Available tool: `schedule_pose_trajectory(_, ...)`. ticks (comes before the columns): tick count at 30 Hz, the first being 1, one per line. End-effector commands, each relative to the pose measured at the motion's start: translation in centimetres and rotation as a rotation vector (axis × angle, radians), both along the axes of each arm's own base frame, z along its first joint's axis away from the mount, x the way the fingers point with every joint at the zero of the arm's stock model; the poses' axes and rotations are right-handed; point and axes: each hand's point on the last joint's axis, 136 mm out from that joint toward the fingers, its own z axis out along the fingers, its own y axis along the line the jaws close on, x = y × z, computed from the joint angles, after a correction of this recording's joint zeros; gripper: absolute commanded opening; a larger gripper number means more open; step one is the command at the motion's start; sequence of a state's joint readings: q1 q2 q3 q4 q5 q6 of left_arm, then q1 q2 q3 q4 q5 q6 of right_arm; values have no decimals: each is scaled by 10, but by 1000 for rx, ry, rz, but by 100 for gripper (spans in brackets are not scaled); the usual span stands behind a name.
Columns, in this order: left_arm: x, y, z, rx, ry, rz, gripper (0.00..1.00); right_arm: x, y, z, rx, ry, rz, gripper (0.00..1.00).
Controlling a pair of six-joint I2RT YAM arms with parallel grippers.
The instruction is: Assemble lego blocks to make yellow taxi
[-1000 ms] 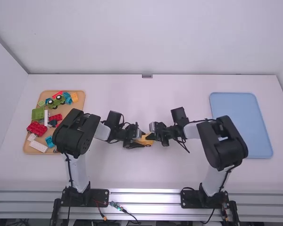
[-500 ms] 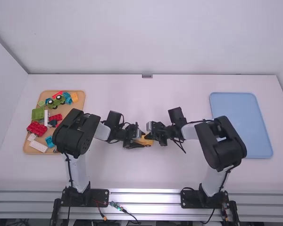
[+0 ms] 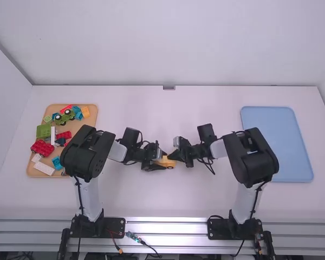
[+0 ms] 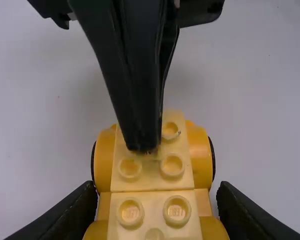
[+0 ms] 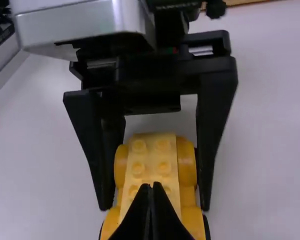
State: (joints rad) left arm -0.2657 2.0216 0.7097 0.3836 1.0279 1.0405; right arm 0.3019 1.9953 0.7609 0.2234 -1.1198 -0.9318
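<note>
In the high view, my left gripper is at the table's middle around the yellow brick vehicle, and my right gripper meets it from the right. The left wrist view has the left gripper shut on the studded yellow body, one finger at each side between the round wheels. The right gripper's fingers are together, their tips over the studs. In the right wrist view the right gripper is shut, pointing at the top of the yellow vehicle and hiding some studs.
A wooden tray at the left holds red, green, blue, white and orange bricks, with a green vehicle among them. The left arm's elbow overhangs its right edge. A blue tray lies at the right.
The right gripper shifted slightly left, then back right, while the right arm's elbow swung a little inward. The left arm has stayed still around the yellow vehicle.
</note>
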Motion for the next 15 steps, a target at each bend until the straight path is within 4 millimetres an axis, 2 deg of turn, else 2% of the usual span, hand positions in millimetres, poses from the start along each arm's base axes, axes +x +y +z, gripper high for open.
schedule_pose_trajectory(1,-1,-1,-4,1,6,-9,23,-9,-14,-35,-109,56,-31,0)
schedule_pose_trajectory(9,-1,-2,-4,-1,5,-8,23,-25,-4,-46,-179,47,22,0)
schedule_pose_trajectory(15,0,-2,-3,-1,8,-8,21,-24,-5,-58,-262,73,-29,0)
